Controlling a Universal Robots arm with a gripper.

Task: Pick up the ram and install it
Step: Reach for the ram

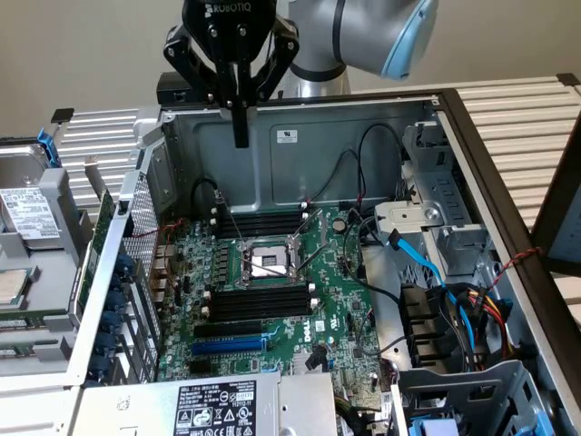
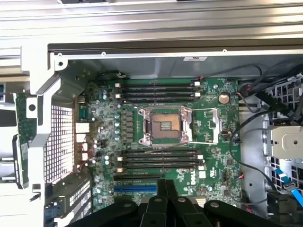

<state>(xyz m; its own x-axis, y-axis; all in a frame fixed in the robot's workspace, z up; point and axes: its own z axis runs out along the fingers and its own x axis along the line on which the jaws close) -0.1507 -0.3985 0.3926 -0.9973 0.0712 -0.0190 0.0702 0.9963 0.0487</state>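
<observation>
Open computer case (image 1: 300, 163). Green motherboard (image 1: 340, 313) lies flat inside. CPU socket (image 1: 265, 263) at board centre, banks of long black slots (image 1: 259, 304) either side. Blue slot (image 1: 229, 346) just beside nearer bank. Blue cable (image 1: 427, 268) at exterior view's right. Labelled power supply (image 1: 215, 409) at near edge.

The case (image 1: 272, 173) lies open on top, leaving free room above the motherboard (image 1: 340, 300). The gripper (image 1: 240, 136), fingers pressed together, hangs in that opening near the rear wall. A blue cable (image 1: 424, 262) and a wire bundle (image 1: 467, 318) crowd the exterior view's right, and the power supply (image 1: 218, 404) bounds the near edge
</observation>
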